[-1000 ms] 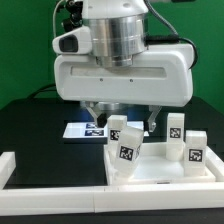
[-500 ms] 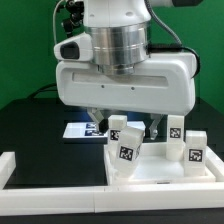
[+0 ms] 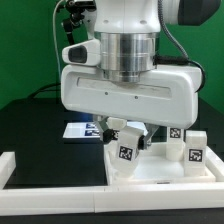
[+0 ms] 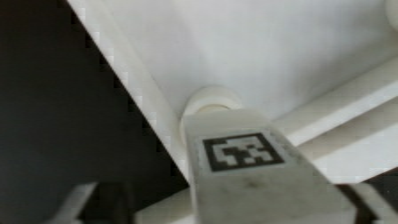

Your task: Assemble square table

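Observation:
The square table's white slab lies at the exterior view's right with its raised rim up. Four white block legs with tags show on it: one at the front left, one at the back left, one behind at the right and one at the front right. My gripper hangs low over the front left leg, a dark finger on either side of its upper end. In the wrist view that leg fills the space between my fingertips, its tag facing the camera. Blur hides whether the pads touch it.
The marker board lies on the black mat behind the slab, half hidden by my arm. A long white border rail runs along the front, with another piece at the exterior view's left. The arm's wide body covers the scene's middle.
The arm has moved down and settled over the front left leg. The fingers have drawn closer together around it.

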